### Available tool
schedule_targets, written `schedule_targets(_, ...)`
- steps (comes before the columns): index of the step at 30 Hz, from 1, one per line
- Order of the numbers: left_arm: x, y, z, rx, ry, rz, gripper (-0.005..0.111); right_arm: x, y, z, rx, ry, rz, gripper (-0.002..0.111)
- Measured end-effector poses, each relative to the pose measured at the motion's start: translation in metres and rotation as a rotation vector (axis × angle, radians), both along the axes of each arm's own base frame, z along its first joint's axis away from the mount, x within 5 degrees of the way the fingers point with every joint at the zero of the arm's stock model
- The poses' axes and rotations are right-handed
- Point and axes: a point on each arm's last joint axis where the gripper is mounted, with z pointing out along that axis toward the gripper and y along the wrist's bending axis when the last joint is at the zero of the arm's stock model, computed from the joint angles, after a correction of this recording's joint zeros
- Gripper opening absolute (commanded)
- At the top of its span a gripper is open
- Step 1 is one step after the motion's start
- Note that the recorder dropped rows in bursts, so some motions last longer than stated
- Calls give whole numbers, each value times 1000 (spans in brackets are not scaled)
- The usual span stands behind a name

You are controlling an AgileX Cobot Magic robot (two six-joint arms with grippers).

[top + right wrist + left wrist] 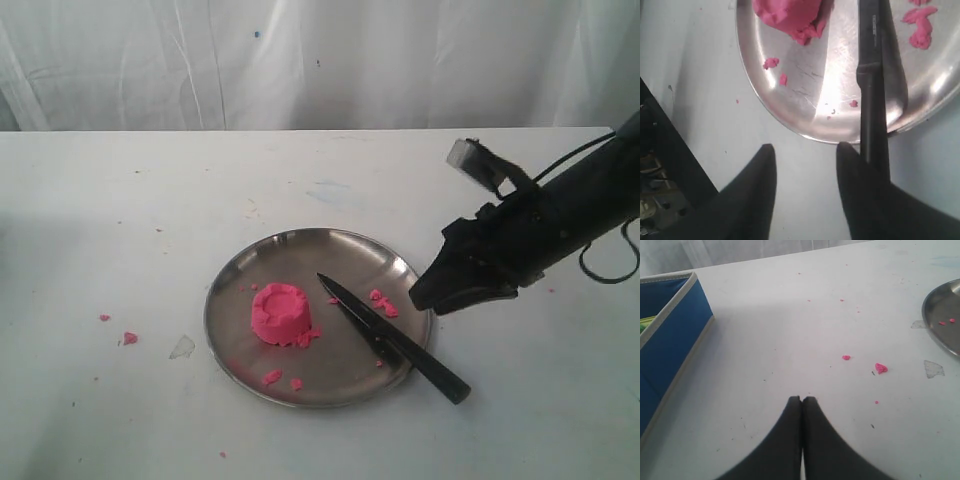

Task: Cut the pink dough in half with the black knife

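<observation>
Pink crumbly dough (281, 313), steel plate (300, 255), matte blk knife (390, 340), R gripper (805, 147) spread, L gripper (801, 398) clenched

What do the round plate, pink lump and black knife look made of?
Round silver plate: likely steel, shiny; it mirrors light and shows fine scratches. Pink dough lump: soft, crumbly, matte modelling compound; crumbs lie around it. Slim black knife: matte black throughout; plastic or coated metal, cannot tell.
</observation>
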Motion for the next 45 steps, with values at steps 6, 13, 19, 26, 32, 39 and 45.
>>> schedule_targets(6, 0, 0, 0, 0, 0, 0, 0, 6, 0, -26, -23, 62, -11, 44)
schedule_targets(13, 0, 0, 0, 0, 0, 0, 0, 7, -6, -46, -113, 81, 30, 44)
schedule_targets(19, 0, 0, 0, 0, 0, 0, 0, 7, -7, -59, -126, 115, 41, 44)
schedule_targets(26, 0, 0, 0, 0, 0, 0, 0, 4, -5, -73, -103, 200, 70, 44)
schedule_targets(32, 0, 0, 0, 0, 0, 0, 0, 0, 5, -82, -97, 238, 105, 44)
schedule_targets(39, 0, 0, 0, 0, 0, 0, 0, -2, 15, -82, -88, 244, 127, 44)
schedule_targets(45, 0, 0, 0, 0, 0, 0, 0, -2, 14, -82, -93, 246, 136, 44)
